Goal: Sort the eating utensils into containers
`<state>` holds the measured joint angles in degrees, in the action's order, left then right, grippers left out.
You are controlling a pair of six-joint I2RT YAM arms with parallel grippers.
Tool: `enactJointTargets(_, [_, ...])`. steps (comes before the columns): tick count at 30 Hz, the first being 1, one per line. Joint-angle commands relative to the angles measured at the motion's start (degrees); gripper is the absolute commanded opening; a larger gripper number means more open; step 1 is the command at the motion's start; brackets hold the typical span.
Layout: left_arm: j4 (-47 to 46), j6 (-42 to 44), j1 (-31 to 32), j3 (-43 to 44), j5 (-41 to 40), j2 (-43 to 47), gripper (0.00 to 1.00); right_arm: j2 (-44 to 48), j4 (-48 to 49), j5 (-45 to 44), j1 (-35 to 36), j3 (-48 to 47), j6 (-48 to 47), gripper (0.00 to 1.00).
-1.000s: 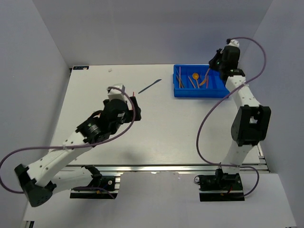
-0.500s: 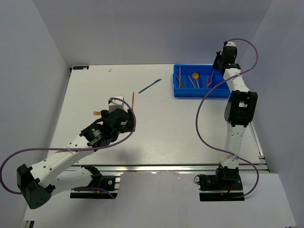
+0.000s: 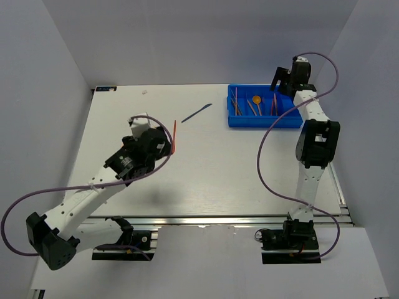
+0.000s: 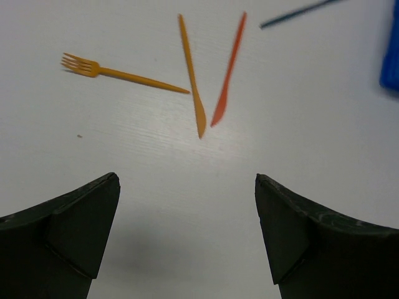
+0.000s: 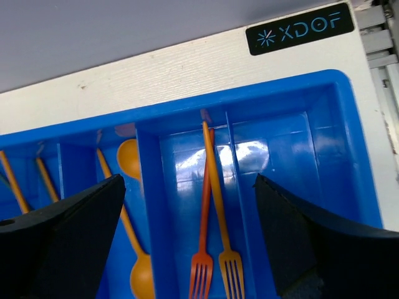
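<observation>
On the table lie an orange fork (image 4: 118,73), an orange knife (image 4: 192,78), a red-orange knife (image 4: 228,71) (image 3: 175,134) and a dark blue knife (image 4: 299,11) (image 3: 197,113). My left gripper (image 4: 187,180) (image 3: 159,140) hovers open just short of them, nothing between its fingers. The blue tray (image 3: 262,123) (image 5: 280,93) sits at the far right. My right gripper (image 5: 190,180) (image 3: 278,80) hangs open and empty over it. Below it a red-orange fork (image 5: 204,230) and an orange fork (image 5: 219,212) share one compartment. Orange spoons (image 5: 131,224) fill the compartment to their left.
The tray's rightmost compartment (image 5: 299,168) holds nothing. More orange handles (image 5: 12,180) show in compartments at the left edge of the right wrist view. A black XDOF label (image 5: 299,28) marks the table's far edge behind the tray. Grey walls enclose the table.
The right gripper came down toward the tray and opened; the orange utensil it held tilted over the tray now lies flat inside. The left arm pulled back and left from the red-orange knife.
</observation>
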<state>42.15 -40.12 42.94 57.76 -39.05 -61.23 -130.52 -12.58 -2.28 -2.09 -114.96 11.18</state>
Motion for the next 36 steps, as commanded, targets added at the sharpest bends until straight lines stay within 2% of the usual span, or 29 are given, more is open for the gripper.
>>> enactJointTargets(1, [3.11,-5.14,-7.66,4.20,-2.88,-2.74,0.98,7.73,-2.70,-1.14,0.41,-2.11,0.86,0.89])
enactJointTargets(5, [1.10,-5.85,-16.99,5.52,1.15,-6.70,0.98,15.61,-9.99,-5.27,2.00,-1.42,2.53,0.89])
enactJointTargets(7, [1.52,-7.07,-22.60,6.75,4.40,-10.74,0.98,20.02,-12.02,-5.28,5.68,3.84,3.14,0.89])
enactJointTargets(8, [2.49,-10.39,-24.29,7.36,5.29,-12.32,0.98,25.17,-12.03,-5.01,6.65,6.82,3.41,0.89])
enactJointTargets(10, [4.34,-14.78,-27.63,8.85,6.52,-16.96,0.98,30.56,-10.37,-4.23,9.72,18.06,4.28,0.89])
enactJointTargets(11, [5.21,-16.03,-27.99,9.82,6.44,-18.64,0.97,35.72,-7.66,-3.26,11.82,22.19,4.46,0.89])
enactJointTargets(14, [8.73,-23.48,-28.26,13.69,3.55,-25.32,0.95,43.21,-3.87,-1.85,15.08,36.00,6.30,0.89])
enactJointTargets(16, [11.01,-29.10,-28.43,16.75,1.79,-30.84,0.94,45.34,-1.93,-1.67,16.06,43.02,7.62,0.89])
enactJointTargets(20, [13.74,-33.61,-29.58,22.55,0.99,-39.37,0.87,48.77,-1.13,0.52,18.43,49.98,9.03,0.89])
enactJointTargets(23, [14.79,-35.99,-30.28,25.55,0.99,-44.39,0.81,50.01,-1.13,1.75,19.49,53.25,8.95,0.89])
enactJointTargets(24, [15.06,-36.52,-30.46,26.09,1.16,-45.46,0.74,50.18,-1.48,1.76,19.66,53.69,9.12,0.89])
enactJointTargets(32, [9.72,-35.65,-32.39,23.46,3.27,-52.76,0.73,54.39,-1.66,1.76,21.07,55.45,7.98,0.89])
enactJointTargets(36, [3.56,-33.80,-33.09,18.64,5.38,-54.43,0.58,55.55,-1.39,1.76,21.42,56.07,7.63,0.89])
